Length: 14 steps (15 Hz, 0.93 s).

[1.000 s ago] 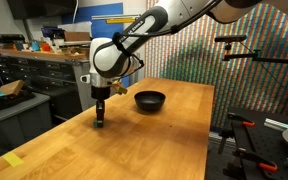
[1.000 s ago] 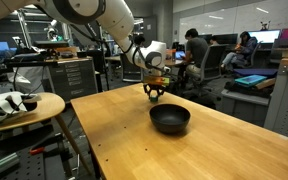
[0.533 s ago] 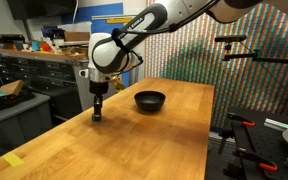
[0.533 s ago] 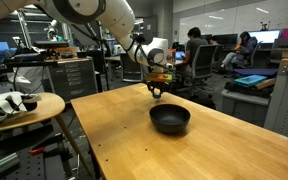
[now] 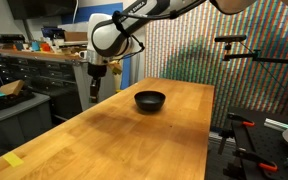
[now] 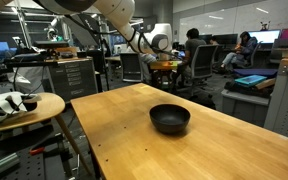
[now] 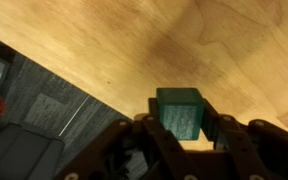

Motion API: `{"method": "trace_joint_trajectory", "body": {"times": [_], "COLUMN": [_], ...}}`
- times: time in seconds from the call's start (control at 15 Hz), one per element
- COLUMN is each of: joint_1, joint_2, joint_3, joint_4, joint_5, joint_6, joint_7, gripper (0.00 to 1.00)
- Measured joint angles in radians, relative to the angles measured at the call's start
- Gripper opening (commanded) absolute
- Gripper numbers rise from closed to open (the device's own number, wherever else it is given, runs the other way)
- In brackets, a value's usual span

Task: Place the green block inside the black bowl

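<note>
A white robot arm (image 5: 119, 35) is reaching over a pale wooden table (image 5: 134, 140) in a workshop; its gripper (image 5: 94, 95) is pointing downward and hanging in the air above the table, near one side edge, clear of the surface; in the wrist view the two dark fingers (image 7: 222, 128) are pressing on the green block (image 7: 179, 108) from either side, so the pincer is clamped on the cube; the block is sitting between the fingertips, off the table, with wood grain showing beneath it and the table's edge and grey floor off to one side; the black bowl (image 5: 150, 100) is standing upright on the table, apart from the gripper and lower than it; a yellow tape strip (image 5: 12, 160) is lying flat at the table's near corner, well apart from the bowl.
</note>
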Motion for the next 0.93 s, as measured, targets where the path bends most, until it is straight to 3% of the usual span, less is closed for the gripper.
{"method": "trace_joint_trajectory", "body": {"times": [0.4, 0.93], "joint_1": [0.000, 0.003], "joint_2": [-0.116, -0.323], "joint_3": [-0.078, -0.183], "joint_4": [-0.072, -0.355], "joint_5": [-0.029, -0.101], "joint_6": [0.017, 0.098], "joint_7": [0.135, 0.377], "gripper": [0.21, 0.21]}}
